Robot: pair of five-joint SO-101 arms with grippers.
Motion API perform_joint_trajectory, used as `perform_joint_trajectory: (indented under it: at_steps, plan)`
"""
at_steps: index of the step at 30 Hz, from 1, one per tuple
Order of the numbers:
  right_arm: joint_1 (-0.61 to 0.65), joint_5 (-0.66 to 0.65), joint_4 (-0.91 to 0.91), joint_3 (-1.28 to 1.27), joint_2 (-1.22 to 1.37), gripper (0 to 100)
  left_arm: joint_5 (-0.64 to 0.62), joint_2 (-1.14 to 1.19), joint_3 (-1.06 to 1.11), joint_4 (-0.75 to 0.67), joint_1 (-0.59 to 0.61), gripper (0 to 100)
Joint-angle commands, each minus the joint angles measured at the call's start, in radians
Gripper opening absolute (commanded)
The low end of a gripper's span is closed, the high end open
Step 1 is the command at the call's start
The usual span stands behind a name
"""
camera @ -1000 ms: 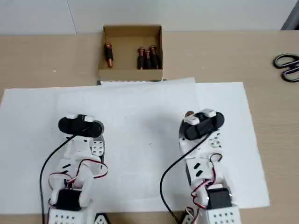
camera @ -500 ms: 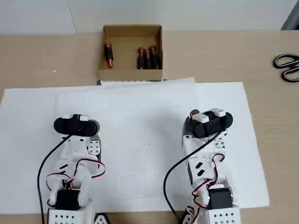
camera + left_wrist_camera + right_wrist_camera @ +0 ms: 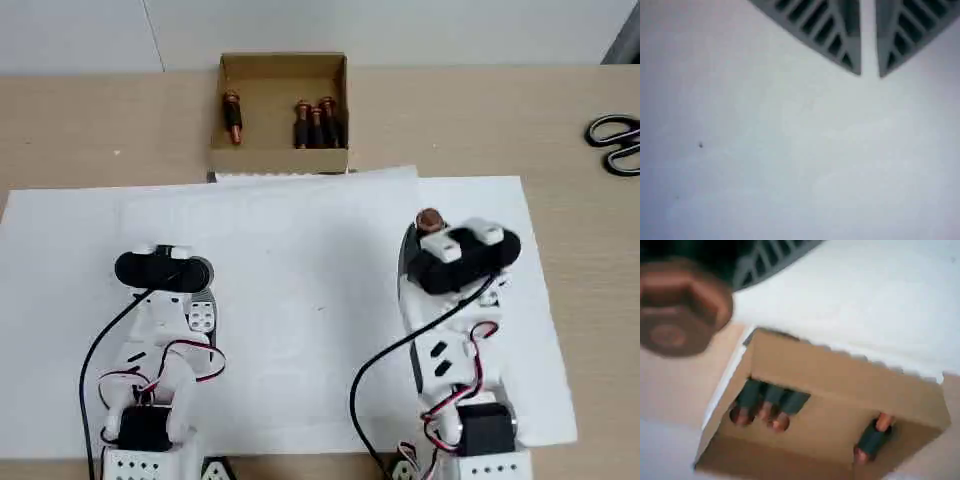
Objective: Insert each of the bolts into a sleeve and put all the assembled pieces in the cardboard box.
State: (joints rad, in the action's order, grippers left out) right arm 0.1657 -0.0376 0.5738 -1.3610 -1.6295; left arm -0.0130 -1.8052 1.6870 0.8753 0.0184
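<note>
- The right pincer (image 3: 422, 238) is clamped on a bolt (image 3: 682, 307) with a copper hexagonal head. In the high view the head pokes out at the far end of the right arm, over the white paper (image 3: 300, 260).
- In the right wrist view a dark mass sits just behind the bolt's head. I cannot tell whether it is a sleeve or part of the pincer.
- The bolt is on the near side of the cardboard box (image 3: 283, 158), apart from it and to the right of its front wall.
- The cardboard box stands open on the worktop (image 3: 100, 120), at the far edge of the paper, with its front wall right at the sheet's edge.
- A lone assembled piece (image 3: 232, 118) lies inside the box toward its left wall.
- Three assembled pieces (image 3: 317, 123) lie side by side toward the box's right wall, close together. Their copper heads point to the far wall and their dark sleeves to the front wall.
- The left pincer (image 3: 869, 70) hangs over bare paper. Its jaws are drawn almost together with only a thin slit between them, and they hold nothing.
- In the high view the left arm sits over the left part of the paper, well apart from the box and from the right arm.
- A pair of scissors (image 3: 615, 143) lies at the right edge of the worktop, off the paper.
</note>
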Motion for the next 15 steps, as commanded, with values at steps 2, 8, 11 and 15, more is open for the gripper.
perform_joint_trajectory:
  at_steps: [2,8,11,15]
  plan:
    - [-0.004,0.061,-0.104,0.253,0.285,0.3,0.002,-0.008,-0.005,0.003,0.003,1]
    - [-0.002,0.097,-0.177,0.505,0.736,0.3,0.002,-0.008,-0.005,0.003,0.003,1]
    - [0.012,0.095,-0.202,0.631,0.929,0.3,0.002,-0.008,-0.005,0.003,0.003,1]
    - [0.030,0.095,-0.206,0.815,1.165,0.3,0.002,-0.008,-0.005,0.003,0.003,1]
